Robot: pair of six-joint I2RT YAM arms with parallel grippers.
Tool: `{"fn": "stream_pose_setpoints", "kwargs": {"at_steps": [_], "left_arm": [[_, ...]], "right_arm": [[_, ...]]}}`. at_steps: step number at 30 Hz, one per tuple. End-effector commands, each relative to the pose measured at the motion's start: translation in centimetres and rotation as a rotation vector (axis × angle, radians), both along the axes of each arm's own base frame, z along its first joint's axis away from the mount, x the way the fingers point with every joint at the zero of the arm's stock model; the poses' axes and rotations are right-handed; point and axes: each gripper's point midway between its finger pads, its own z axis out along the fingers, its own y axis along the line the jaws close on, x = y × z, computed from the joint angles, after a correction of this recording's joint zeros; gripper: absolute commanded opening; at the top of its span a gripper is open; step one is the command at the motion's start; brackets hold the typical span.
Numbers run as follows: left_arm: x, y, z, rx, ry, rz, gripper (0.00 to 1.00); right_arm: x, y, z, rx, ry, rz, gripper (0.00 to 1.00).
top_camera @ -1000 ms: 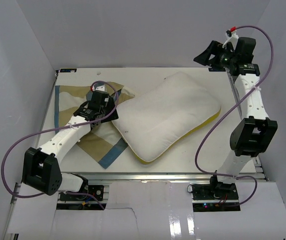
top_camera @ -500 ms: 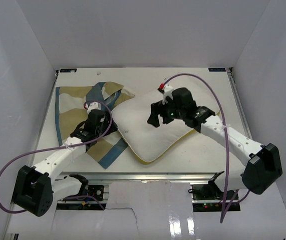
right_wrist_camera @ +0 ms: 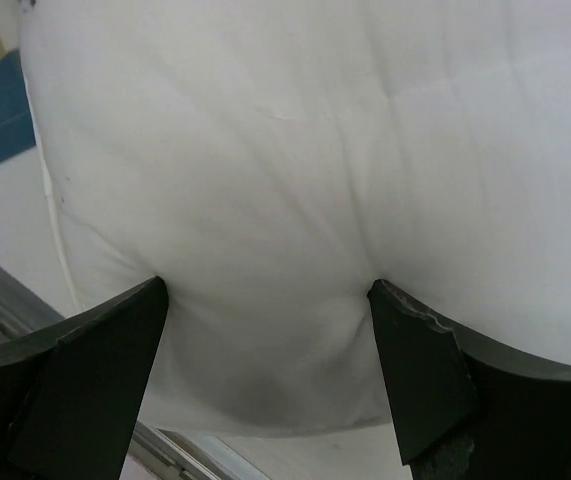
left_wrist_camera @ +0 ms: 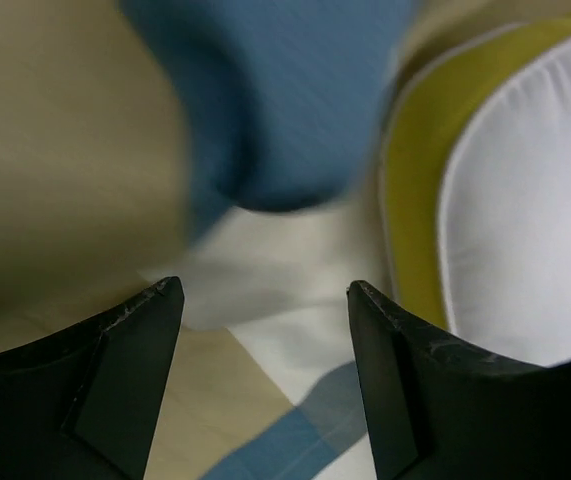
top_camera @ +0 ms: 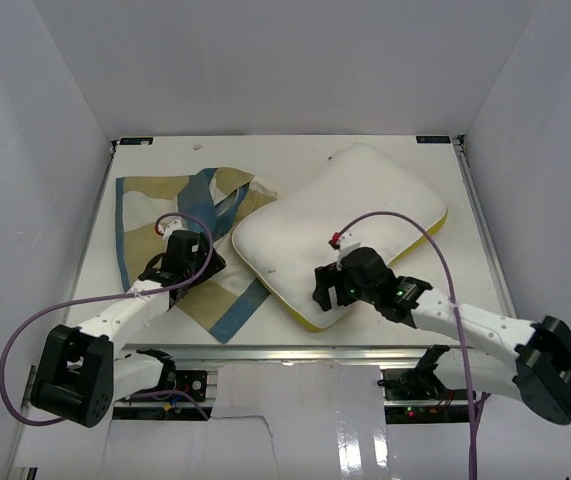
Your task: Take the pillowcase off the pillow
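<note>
The white pillow (top_camera: 355,205) with a yellow edge lies bare on the table's centre-right. The checked pillowcase (top_camera: 155,205) lies crumpled and flat at the left, beside the pillow. My left gripper (top_camera: 203,268) is open and empty, low over the pillowcase (left_wrist_camera: 65,180), with the pillow's yellow edge (left_wrist_camera: 420,150) just to its right. My right gripper (top_camera: 321,290) is open at the pillow's near corner. In the right wrist view its fingertips (right_wrist_camera: 135,310) press into the white pillow (right_wrist_camera: 295,150), which bulges between them.
The table's metal front rail (top_camera: 365,350) runs just below the pillow's near corner and shows in the right wrist view (right_wrist_camera: 5,290). White walls enclose the table on three sides. Purple cables (top_camera: 435,265) loop from both arms.
My right arm swung from the far right corner across the pillow and down to its near corner. The pillow shifted and turned slightly. My left gripper drew back toward the front over the pillowcase.
</note>
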Motion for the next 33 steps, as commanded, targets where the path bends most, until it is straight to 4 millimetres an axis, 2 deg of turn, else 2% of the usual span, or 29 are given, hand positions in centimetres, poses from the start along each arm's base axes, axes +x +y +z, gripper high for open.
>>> {"fn": "stream_pose_setpoints", "kwargs": {"at_steps": [1, 3, 6, 7, 8, 10, 11, 12, 13, 14, 15, 16, 17, 18, 19, 23, 27, 29, 30, 32, 33], "left_arm": [[0.6, 0.0, 0.8, -0.024, -0.039, -0.005, 0.77], [0.9, 0.1, 1.9, -0.022, -0.072, -0.006, 0.77], [1.4, -1.0, 4.2, -0.054, -0.131, -0.065, 0.77], [1.6, -1.4, 4.7, -0.055, -0.145, -0.092, 0.77], [1.9, -1.9, 5.6, -0.061, -0.159, -0.116, 0.77], [2.1, -1.9, 5.2, -0.05, -0.124, -0.118, 0.77], [2.0, -1.6, 4.7, -0.038, -0.096, -0.099, 0.77], [2.2, -1.3, 4.4, -0.027, -0.082, -0.077, 0.77], [2.1, -1.0, 3.6, -0.018, -0.06, -0.056, 0.77], [2.1, -1.1, 3.3, -0.034, -0.058, -0.044, 0.77], [1.7, -1.0, 2.5, -0.038, -0.043, -0.04, 0.77], [1.6, -1.0, 2.1, -0.044, -0.037, -0.036, 0.78], [1.6, -1.0, 1.9, -0.052, -0.04, -0.026, 0.77], [1.4, -0.9, 1.3, -0.05, -0.029, -0.016, 0.77], [1.4, -0.6, 1.0, -0.044, -0.027, -0.004, 0.77], [1.4, -0.6, -0.5, -0.045, -0.005, 0.015, 0.77], [1.5, -0.7, -1.4, -0.048, 0.015, 0.021, 0.77], [1.6, -0.6, -1.5, -0.049, 0.012, 0.026, 0.77], [1.7, -0.5, -1.4, -0.052, 0.007, 0.037, 0.77], [1.6, -0.1, -1.7, -0.044, 0.011, 0.058, 0.77], [1.7, 0.1, -1.9, -0.048, 0.024, 0.067, 0.77]], "right_arm": [[1.8, -6.4, 0.6, -0.072, -0.081, -0.299, 0.88], [1.7, -7.5, 2.9, -0.033, -0.124, -0.335, 0.88], [2.2, -7.4, 7.4, 0.076, -0.203, -0.358, 0.88], [3.1, -8.5, 9.2, 0.084, -0.243, -0.449, 0.91], [3.7, -9.7, 10.1, 0.088, -0.262, -0.526, 0.93], [4.9, -12.0, 11.5, 0.109, -0.278, -0.69, 0.98], [5.4, -12.8, 11.5, 0.119, -0.268, -0.738, 0.98], [6.4, -14.9, 11.3, 0.125, -0.259, -0.835, 0.98], [6.8, -15.5, 10.9, 0.15, -0.235, -0.885, 0.98], [6.9, -15.6, 9.8, 0.158, -0.186, -0.886, 0.98], [7.3, -16.6, 9.1, 0.164, -0.159, -0.93, 0.98], [7.2, -15.8, 8.5, 0.191, -0.121, -0.901, 0.98], [7.8, -15.0, 8.7, 0.24, -0.131, -0.878, 0.98], [7.5, -14.4, 7.2, 0.246, -0.103, -0.847, 0.98], [7.2, -13.0, 6.8, 0.288, -0.073, -0.789, 0.98], [6.5, -10.4, 3.1, 0.377, 0.013, -0.711, 0.98], [5.7, -10.2, 0.1, 0.376, 0.053, -0.736, 0.97], [5.7, -10.1, -0.1, 0.384, 0.052, -0.735, 0.9], [6.1, -9.8, 0.4, 0.399, 0.027, -0.711, 0.77], [6.5, -9.8, 0.9, 0.382, -0.024, -0.668, 0.62], [7.0, -10.8, 1.2, 0.321, -0.089, -0.663, 0.41]]}}
